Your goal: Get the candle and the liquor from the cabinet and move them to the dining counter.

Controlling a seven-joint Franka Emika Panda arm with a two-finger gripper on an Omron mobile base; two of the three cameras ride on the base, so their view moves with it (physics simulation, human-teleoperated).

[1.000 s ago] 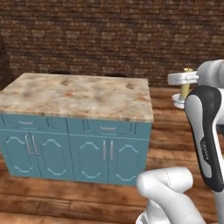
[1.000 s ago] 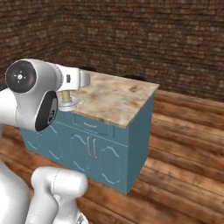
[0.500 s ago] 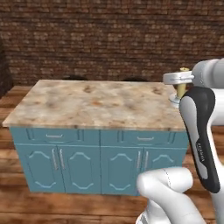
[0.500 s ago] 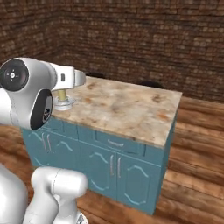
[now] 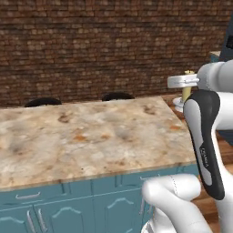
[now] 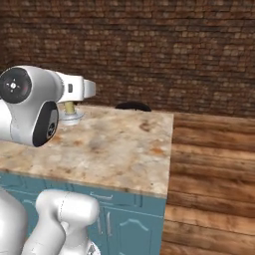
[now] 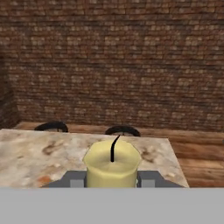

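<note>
Left base: candle (image 5: 187, 87) carried beyond the surface's (image 5: 82, 136) right edge. Right base: in front of its far left part. Hand: pincer (image 7: 110, 178) seemingly clamped around the candle; could tip or drop if released high.

Base has driven closer to the desk (image 5: 91, 136), desk top now looks much bigger and wider in both base views, black stools (image 5: 117, 96) now seen behind its far edge, candle (image 7: 112, 164) carried along, still short of the desk.
</note>
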